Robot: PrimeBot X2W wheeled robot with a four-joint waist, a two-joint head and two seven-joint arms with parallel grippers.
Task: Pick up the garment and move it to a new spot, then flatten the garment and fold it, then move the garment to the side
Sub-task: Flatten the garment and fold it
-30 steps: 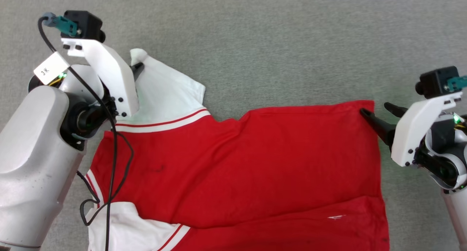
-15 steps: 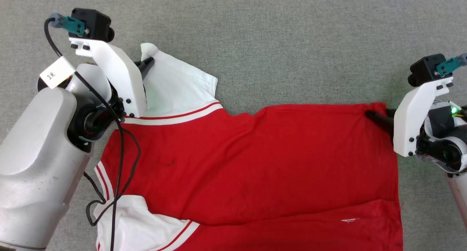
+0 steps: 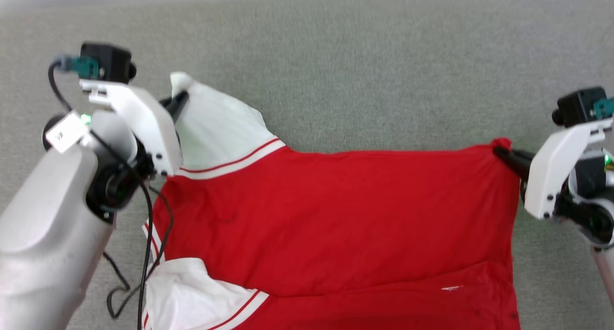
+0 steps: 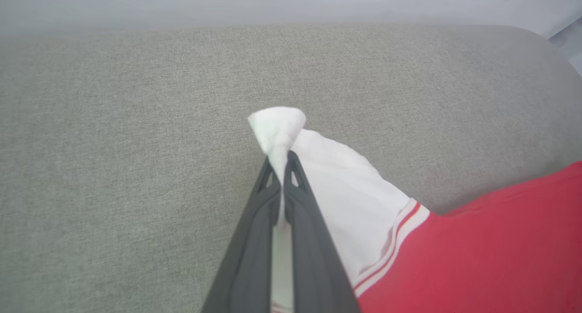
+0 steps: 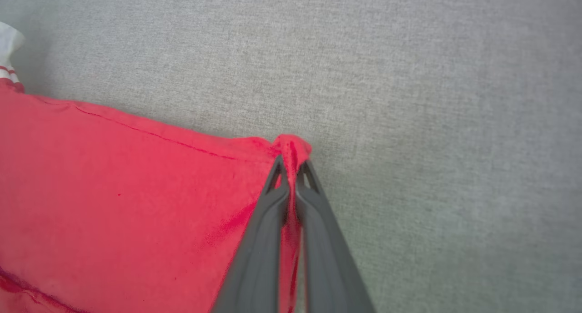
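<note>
At the left, the left jaws are pressed together on the tip of the upper white short sleeve [image 4: 276, 124], which bunches into a small peak beyond them; the bright red jersey-style T-shirt of thin soft fabric [image 3: 336, 215] lies spread across the grey fabric-covered surface [image 3: 364, 76], a second white sleeve [image 3: 192, 294] at its lower left; at the right, the right jaws pinch the shirt's upper hem corner [image 5: 291, 145], red cloth puckered at their tips.
</note>
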